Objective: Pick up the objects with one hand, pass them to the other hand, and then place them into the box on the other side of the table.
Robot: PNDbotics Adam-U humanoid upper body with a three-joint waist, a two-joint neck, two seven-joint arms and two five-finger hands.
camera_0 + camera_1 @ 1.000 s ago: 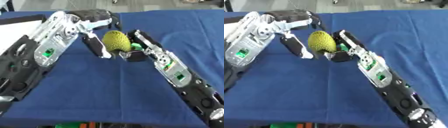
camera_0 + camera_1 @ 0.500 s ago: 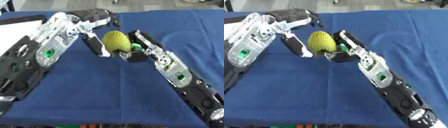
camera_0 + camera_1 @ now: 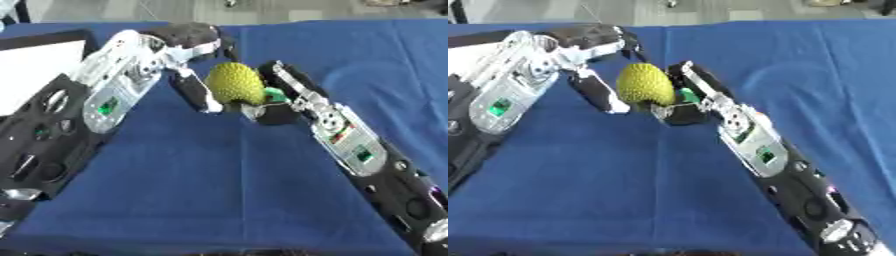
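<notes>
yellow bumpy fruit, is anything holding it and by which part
The yellow bumpy fruit sits between both hands: right hand cups its lower right side, left hand fingers against its left side.

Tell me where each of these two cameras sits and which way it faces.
Left eye view: in the head, looking down at the blue table; both arms enter, left hand and right hand around a yellow bumpy ball.
Right eye view: beside it, same downward look, scene shifted slightly left.
Shared: ball, both hands, table.

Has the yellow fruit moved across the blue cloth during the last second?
No. The yellow fruit sits at the same spot over the blue cloth, between the left hand and right hand.
</notes>
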